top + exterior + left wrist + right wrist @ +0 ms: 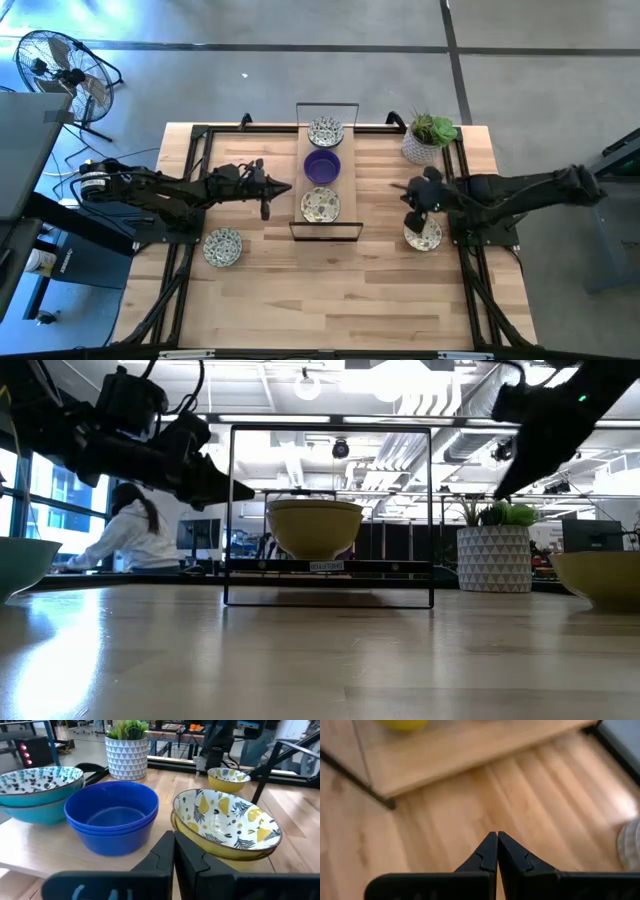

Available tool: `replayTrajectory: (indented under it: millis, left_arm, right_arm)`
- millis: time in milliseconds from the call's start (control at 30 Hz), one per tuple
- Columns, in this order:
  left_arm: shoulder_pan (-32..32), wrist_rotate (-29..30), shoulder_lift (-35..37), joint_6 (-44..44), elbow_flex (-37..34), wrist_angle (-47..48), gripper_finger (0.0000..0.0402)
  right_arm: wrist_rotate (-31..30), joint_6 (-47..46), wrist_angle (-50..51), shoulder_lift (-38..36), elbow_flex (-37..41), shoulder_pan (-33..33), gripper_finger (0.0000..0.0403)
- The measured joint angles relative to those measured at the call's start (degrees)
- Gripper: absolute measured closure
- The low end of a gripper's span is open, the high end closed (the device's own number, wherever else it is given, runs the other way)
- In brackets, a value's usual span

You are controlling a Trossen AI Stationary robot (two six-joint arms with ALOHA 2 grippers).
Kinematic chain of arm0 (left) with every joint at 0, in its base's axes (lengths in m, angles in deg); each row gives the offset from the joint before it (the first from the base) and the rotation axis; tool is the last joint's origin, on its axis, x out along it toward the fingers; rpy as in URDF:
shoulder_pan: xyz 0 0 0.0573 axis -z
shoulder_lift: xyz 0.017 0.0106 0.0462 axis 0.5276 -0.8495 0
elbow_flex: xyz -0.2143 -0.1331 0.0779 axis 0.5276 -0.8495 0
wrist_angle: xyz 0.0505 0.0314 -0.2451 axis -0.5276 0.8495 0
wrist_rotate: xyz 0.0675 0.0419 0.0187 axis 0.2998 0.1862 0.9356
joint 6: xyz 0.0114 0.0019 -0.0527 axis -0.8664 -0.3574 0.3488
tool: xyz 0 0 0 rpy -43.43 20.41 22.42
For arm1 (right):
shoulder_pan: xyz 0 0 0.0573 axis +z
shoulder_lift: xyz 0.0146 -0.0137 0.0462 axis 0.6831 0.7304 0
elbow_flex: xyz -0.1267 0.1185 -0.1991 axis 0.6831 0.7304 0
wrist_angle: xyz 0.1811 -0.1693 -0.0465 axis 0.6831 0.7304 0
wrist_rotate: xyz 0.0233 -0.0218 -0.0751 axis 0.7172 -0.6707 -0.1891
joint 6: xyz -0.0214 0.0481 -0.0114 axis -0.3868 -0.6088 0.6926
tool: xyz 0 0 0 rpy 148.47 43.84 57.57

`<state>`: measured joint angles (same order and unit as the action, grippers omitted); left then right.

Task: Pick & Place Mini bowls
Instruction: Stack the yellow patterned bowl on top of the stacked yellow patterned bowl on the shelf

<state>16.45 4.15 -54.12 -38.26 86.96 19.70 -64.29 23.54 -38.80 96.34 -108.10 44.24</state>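
Observation:
Three stacks of mini bowls sit in a row on the wooden board of a black wire rack (303,150): a speckled one (325,132) at the far end, a solid purple-blue one (322,166) in the middle, and a cream-and-yellow patterned one (320,205) at the near end. Another speckled bowl (222,247) rests on the table at the left, and a cream-and-yellow patterned one at the right. My left gripper (280,188) hovers shut just left of the rack, facing the bowls (112,815). My right gripper (497,845) is shut above bare table right of the rack.
A white patterned pot with a green plant (430,138) stands at the table's far right corner, close behind my right arm. The rack's thin wire frame (330,428) rises over the bowls. A person sits in the room beyond (130,535). A fan (60,70) stands off the table.

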Motion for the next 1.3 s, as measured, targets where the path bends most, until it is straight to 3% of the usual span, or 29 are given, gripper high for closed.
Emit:
replayTrajectory:
  millis: [233, 433, 700, 933, 1100, 1300]
  left_arm:
    - [-0.04, -2.07, 0.00, -1.13, 0.00, -2.53, 0.0401]
    - [-3.02, -6.19, 0.00, 0.20, 0.00, -3.17, 0.0401]
    - [-7.52, -11.14, 0.00, 3.38, 0.02, -3.24, 0.0401]
    - [-7.48, -11.29, -0.02, 3.38, 0.02, -3.24, 0.0401]
    - [-7.48, -11.29, -0.02, 3.38, 0.02, -3.24, 0.0401]
    - [-7.48, -11.31, -0.02, 3.38, 0.02, -3.22, 0.0401]
  right_arm:
    - [-3.33, -17.81, 15.70, 6.31, -7.00, 13.10, 0.0402]
    - [0.49, -29.91, 22.96, 15.88, -11.70, 21.85, 0.0395]
    - [5.35, -41.26, 23.64, 26.46, -12.83, 29.51, 0.0288]
    - [7.33, -41.18, 21.45, 32.50, -12.81, 30.34, 0.0221]
    - [7.57, -40.27, 21.12, 36.14, -12.77, 28.99, 0.0234]
    - [5.67, -37.28, 19.88, 38.81, -12.72, 26.29, 0.0310]
